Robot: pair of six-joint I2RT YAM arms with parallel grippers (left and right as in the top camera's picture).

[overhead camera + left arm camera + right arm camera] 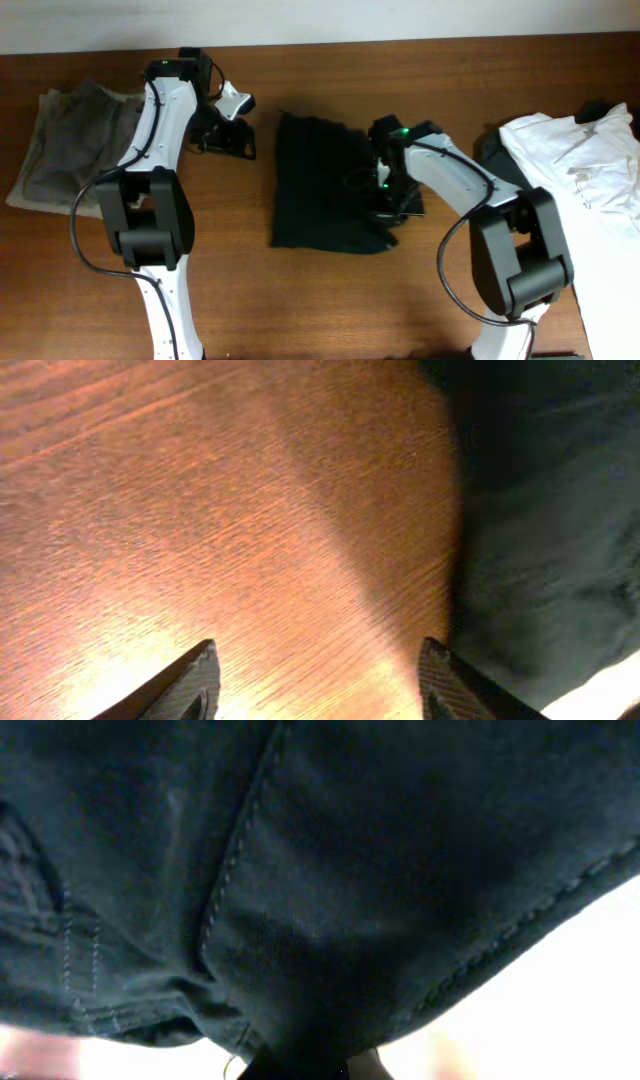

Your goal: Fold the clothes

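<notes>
Smack in the middle of the tabletop (320, 300) sit the black shorts (320, 185), folded into a rough rectangle, bottom edge a bit ragged. The right hand (392, 203) is down on their right edge. From the right wrist camera it's pretty much all black fabric with stitched seams running across, and the fingertips (300, 1067) at the very bottom look pressed together on a bunch of that fabric, so I'd call it pinching the shorts.

The left hand (236, 138) is off to the left of the shorts, near them but not touching, low over bare wood. On the left wrist camera its two fingers (192, 682) are spread wide with nothing but wood grain between them, and the black cloth shows along the right side of that view.

Grey-khaki shorts (75, 145) lie rumpled at the far left edge, well apart from the black pair. A white shirt (585, 165) is piled at the far right, with something dark poking out beside it that I can't make out.
</notes>
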